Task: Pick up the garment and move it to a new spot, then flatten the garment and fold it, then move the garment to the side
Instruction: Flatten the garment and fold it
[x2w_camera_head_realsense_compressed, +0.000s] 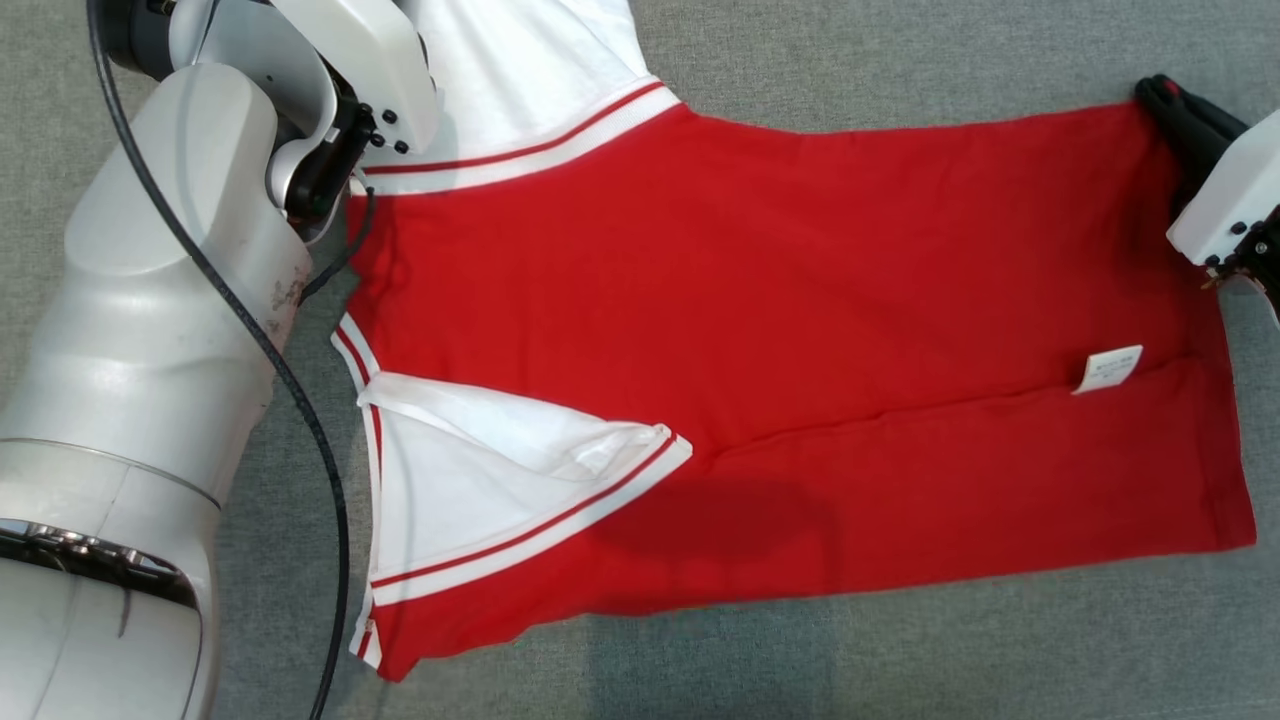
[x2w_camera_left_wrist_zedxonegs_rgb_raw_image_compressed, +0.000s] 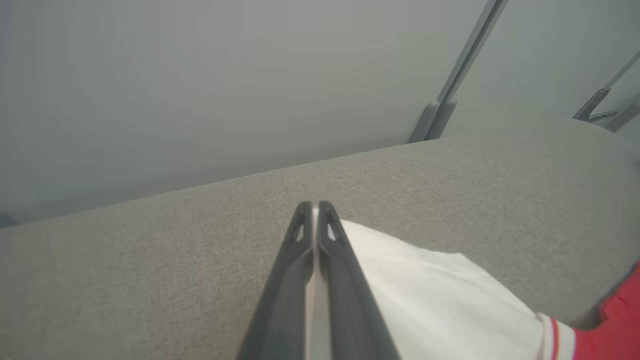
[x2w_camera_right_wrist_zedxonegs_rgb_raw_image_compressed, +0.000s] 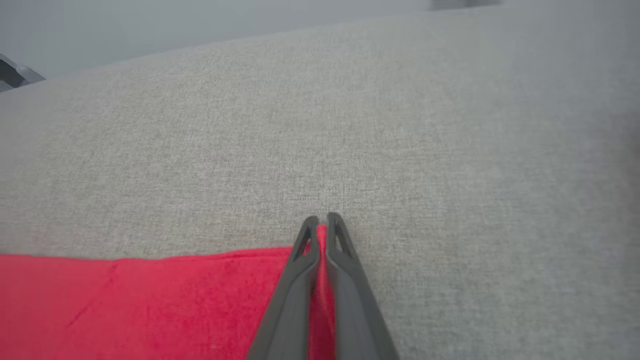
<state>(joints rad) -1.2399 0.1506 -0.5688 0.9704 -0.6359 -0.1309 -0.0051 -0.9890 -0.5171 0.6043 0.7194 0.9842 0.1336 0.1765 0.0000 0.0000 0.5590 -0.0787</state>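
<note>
The garment (x2w_camera_head_realsense_compressed: 760, 330) is a red shirt with white sleeves and red-striped trim, lying spread on a grey cloth surface. A white label (x2w_camera_head_realsense_compressed: 1107, 368) shows near its right end. My right gripper (x2w_camera_head_realsense_compressed: 1160, 95) is at the shirt's far right corner. In the right wrist view this gripper (x2w_camera_right_wrist_zedxonegs_rgb_raw_image_compressed: 322, 220) is shut, with the red hem (x2w_camera_right_wrist_zedxonegs_rgb_raw_image_compressed: 150, 300) pinched between its fingers. My left arm (x2w_camera_head_realsense_compressed: 180, 260) reaches over the far white sleeve (x2w_camera_head_realsense_compressed: 520, 70). Seen from the left wrist, my left gripper (x2w_camera_left_wrist_zedxonegs_rgb_raw_image_compressed: 315, 205) is shut at the tip of the white sleeve (x2w_camera_left_wrist_zedxonegs_rgb_raw_image_compressed: 440, 300), a pale strip of cloth between its fingers.
The grey upholstered surface (x2w_camera_head_realsense_compressed: 900, 650) runs on all sides of the shirt. Its far edge (x2w_camera_left_wrist_zedxonegs_rgb_raw_image_compressed: 200, 187) drops to a pale floor. Grey metal legs (x2w_camera_left_wrist_zedxonegs_rgb_raw_image_compressed: 450, 95) stand beyond that edge. A black cable (x2w_camera_head_realsense_compressed: 300, 420) hangs along my left arm.
</note>
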